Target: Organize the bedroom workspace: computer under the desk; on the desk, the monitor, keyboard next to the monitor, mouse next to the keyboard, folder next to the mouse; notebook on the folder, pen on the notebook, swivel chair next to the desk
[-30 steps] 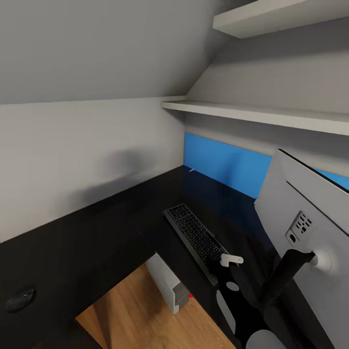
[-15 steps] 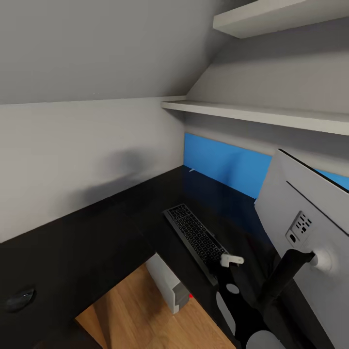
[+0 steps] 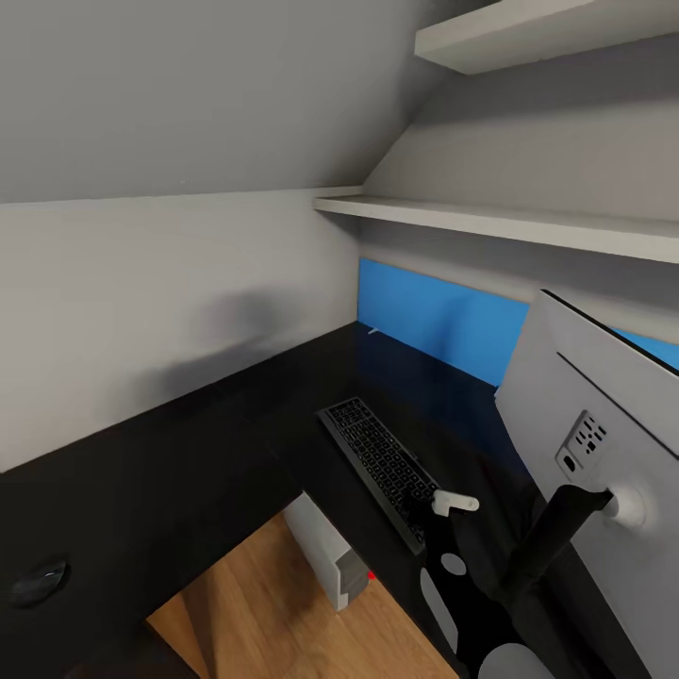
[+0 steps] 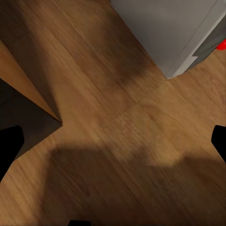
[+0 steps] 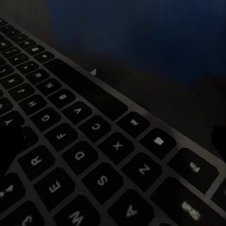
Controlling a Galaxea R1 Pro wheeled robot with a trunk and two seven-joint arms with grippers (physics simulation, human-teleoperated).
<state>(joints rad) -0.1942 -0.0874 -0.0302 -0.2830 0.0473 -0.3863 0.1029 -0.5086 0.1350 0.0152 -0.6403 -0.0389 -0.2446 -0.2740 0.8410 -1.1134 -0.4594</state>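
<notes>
Desk (image 3: pixel 189 462), monitor (image 3: pixel 604 415) cut off

Your head camera looks forward and down from above the black surface (image 3: pixel 189 453) into the room's corner, with the keyboard (image 3: pixel 382 459) at lower centre of the frame, the monitor (image 3: pixel 594 415) close at the right edge and the computer (image 3: pixel 325 556) below the surface's rim. Your left wrist camera faces almost straight down at the wooden floor (image 4: pixel 117 141) from fairly near, sharing the computer (image 4: pixel 174 33) in its upper right corner with the head view. Your right wrist camera sits very close over the keyboard (image 5: pixel 80 155), its keys legible, which the head view also shows.
</notes>
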